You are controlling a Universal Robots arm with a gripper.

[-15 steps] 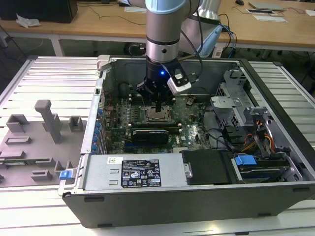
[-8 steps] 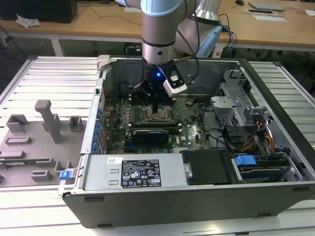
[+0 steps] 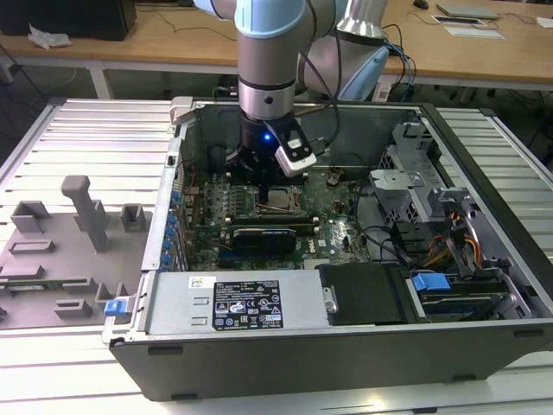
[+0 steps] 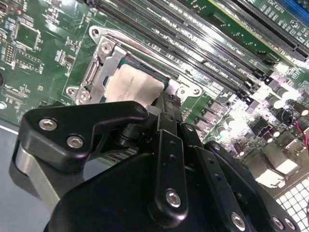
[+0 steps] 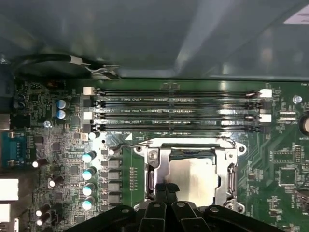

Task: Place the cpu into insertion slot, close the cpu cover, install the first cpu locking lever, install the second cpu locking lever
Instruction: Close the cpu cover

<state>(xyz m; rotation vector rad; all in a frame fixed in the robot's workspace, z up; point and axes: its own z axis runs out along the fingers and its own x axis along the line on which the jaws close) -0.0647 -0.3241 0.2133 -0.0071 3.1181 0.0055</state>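
First wrist view: end effector [image 5: 164, 189] beside cpu [image 5: 193, 175], cpu cover [image 5: 229, 166] down.

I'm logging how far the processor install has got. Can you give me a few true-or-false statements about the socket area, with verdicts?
1. The pale silver-grey square cpu sits in the dark-framed square socket. True.
2. The thin silver metal cover frame stands raised off the cpu. False: it lies flat around the cpu.
3. The black gripper hangs over a grey tray outside the computer. False: it is inside the open grey metal computer case, at the socket's edge.
4. Long black memory slots run beside the socket on the green circuit board. True.
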